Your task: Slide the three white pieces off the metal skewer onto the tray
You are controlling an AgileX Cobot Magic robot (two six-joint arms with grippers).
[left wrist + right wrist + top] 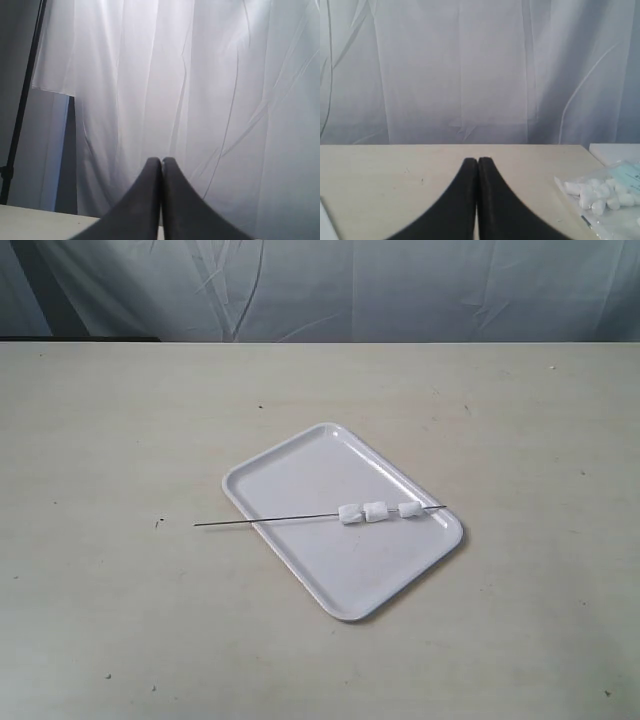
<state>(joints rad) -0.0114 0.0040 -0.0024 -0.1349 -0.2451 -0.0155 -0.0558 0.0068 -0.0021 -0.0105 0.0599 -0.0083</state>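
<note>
The glossy white tray (300, 475) lies at an angle in the middle of the table. Across it rests the thin dark metal skewer (270, 519), its bare end sticking out past the tray's left rim. The three white pieces (376, 511) are threaded on it in a row near the tray's right edge. Neither arm shows in the exterior view. My left gripper (161, 161) is shut and empty, pointing at the curtain. My right gripper (478, 161) is also shut with nothing in it, above the bare table. The skewer is out of both wrist views, but the tray's edge shows at the lower left of the right one.
A clear bag of several white chunks (602, 192) lies on the table near its edge in the right wrist view. A white curtain (330, 285) hangs behind the table. A dark stand pole (22, 100) is seen in the left wrist view.
</note>
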